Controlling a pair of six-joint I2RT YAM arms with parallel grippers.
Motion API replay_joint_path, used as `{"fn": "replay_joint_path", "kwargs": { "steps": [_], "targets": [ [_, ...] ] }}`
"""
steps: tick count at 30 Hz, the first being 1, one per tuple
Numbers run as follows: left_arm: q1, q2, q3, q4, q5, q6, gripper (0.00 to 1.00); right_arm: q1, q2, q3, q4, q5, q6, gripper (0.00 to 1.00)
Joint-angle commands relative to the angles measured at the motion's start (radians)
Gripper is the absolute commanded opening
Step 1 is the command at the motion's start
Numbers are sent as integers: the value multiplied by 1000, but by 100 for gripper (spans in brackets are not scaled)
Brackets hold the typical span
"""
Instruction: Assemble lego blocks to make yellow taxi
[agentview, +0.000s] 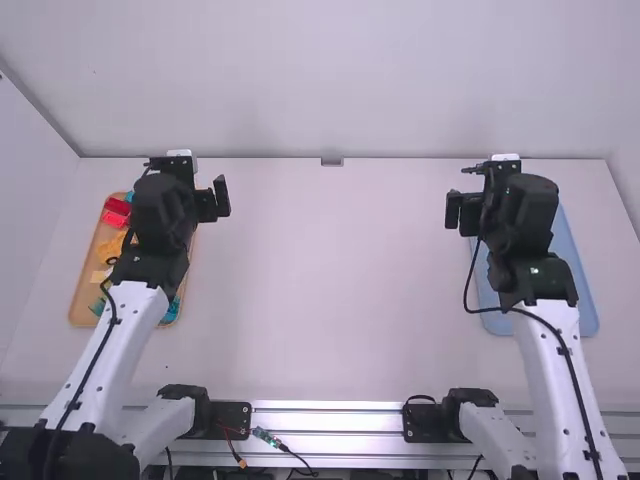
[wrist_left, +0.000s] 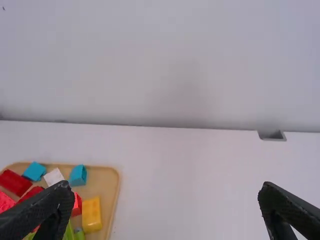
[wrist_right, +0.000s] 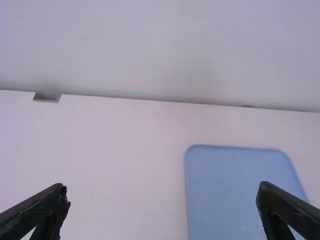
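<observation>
Colored toy blocks for a yellow taxi lie on a tan tray (agentview: 84, 292) at the left of the frame, partly covered by the left arm (agentview: 125, 325), on a white worktop (agentview: 330, 290). The left pincer (agentview: 221, 197), in the upper left, stands wide open and grips nothing, its visible finger pointing beyond the tray's inner side. The left wrist view shows one finger crossing in front of the tray and several blocks, the other out over bare worktop. A yellow block (wrist_left: 91, 216) sits near the tray's rim, inside the gap between the fingers as seen from the wrist and apart from both. Near it lie a red block (wrist_left: 76, 206), a blue block (wrist_left: 78, 175), a white block (wrist_left: 53, 177) and green pieces (wrist_left: 69, 233).

Across the worktop, in the upper right of the frame, the right pincer (agentview: 462, 212) is likewise spread wide with nothing in its grasp, well apart from the blocks. A pale blue tray (agentview: 582, 300) lies beneath the right arm (agentview: 550, 370) at the frame's right side. A metal rail (agentview: 330, 420) runs along the bottom of the frame.
</observation>
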Motion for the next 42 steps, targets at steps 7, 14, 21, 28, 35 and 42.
{"fn": "replay_joint_path", "kwargs": {
  "steps": [7,14,21,28,35,42],
  "targets": [
    [8,105,104,-92,-15,-28,99,4,154,107,30,-30,27,99],
    [46,129,104,-122,-15,-68,99,14,257,106,28,-116,44,99],
    [114,169,104,-116,-14,-69,99,66,349,107,85,-104,44,99],
    [140,199,107,-132,-15,-88,99,105,432,115,128,-105,89,99],
    [272,260,205,-304,-11,-84,99,153,515,195,71,-103,45,100],
    [387,370,356,-502,-74,-84,99,151,571,198,84,-103,32,99]
  ]
}}
